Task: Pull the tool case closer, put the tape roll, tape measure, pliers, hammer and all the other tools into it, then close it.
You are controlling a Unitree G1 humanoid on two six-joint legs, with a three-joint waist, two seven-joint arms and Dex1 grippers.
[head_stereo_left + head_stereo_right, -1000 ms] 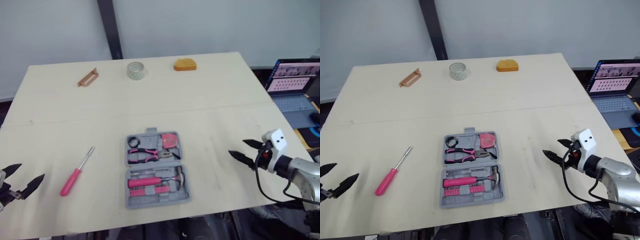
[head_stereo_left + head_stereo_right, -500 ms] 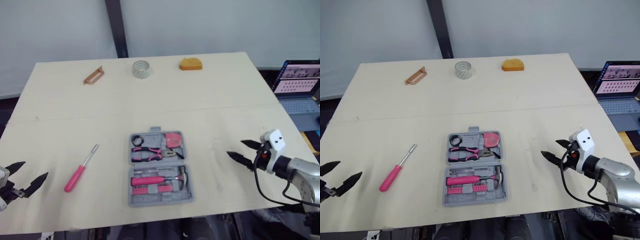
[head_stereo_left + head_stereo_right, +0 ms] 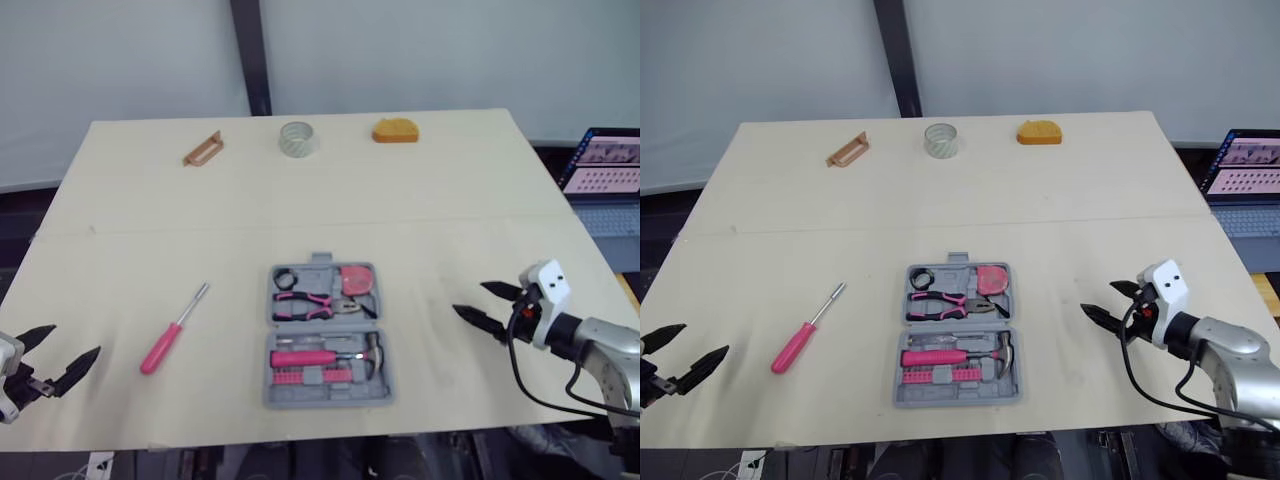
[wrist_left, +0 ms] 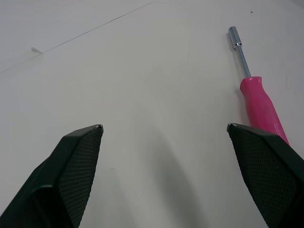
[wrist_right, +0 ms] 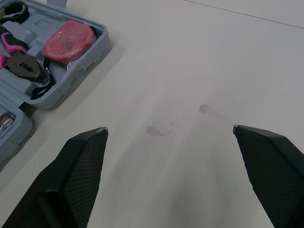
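Tool case (image 3: 958, 398) lies open & flat on tabletop (image 3: 1090, 220), near the front edge, approx. midway btwn the two hands. Prob. already pulled in, so either arm can reach it w/o stretching. Both halves face up w/ moulded slots exposed, so tools drop straight in.

- Far half: pliers (image 3: 945, 303), red tape measure (image 3: 991, 279) to their R, small black ring (image 3: 919, 281) at L corner (can't tell what it is).
- Near half: hammer (image 3: 950, 356) w/ pink grip, head toward R. Row of pink bits (image 3: 940, 376) on its near side.
- All look seated in their slots, nothing standing proud as far as I can see. That matters for shutting the lid.

Outside the case:
- Screwdriver (image 3: 805, 330), pink handle, L of case & well apart. It lies at a slant w/ metal tip pointing away from robot.
- Tape roll (image 3: 940, 140), clear, well beyond case near the far edge.
- Tan bracket-like piece (image 3: 846, 150) beyond & L of case, orange lump (image 3: 1041, 132) beyond & R.
- Laptop (image 3: 1250, 170) off the tabletop, far R of case.

L hand (image 3: 704, 339): L of case, past the screwdriver, by the front edge. Fingers (image 4: 78, 161) spread wide, nothing btwn them. Wrist view has the pink handle just beside one finger, so I'd judge the approach isn't lined up for it yet.

R hand (image 3: 1096, 296): R of case & apart from it. Fingers (image 5: 80, 166) spread, empty, tips pointing toward case.

Judgement: most tools stowed. Screwdriver is the nearest loose item & the L hand's job. Tape roll needs a long reach. Lid can't close until those are in. Risk: round handle may roll when pinched.
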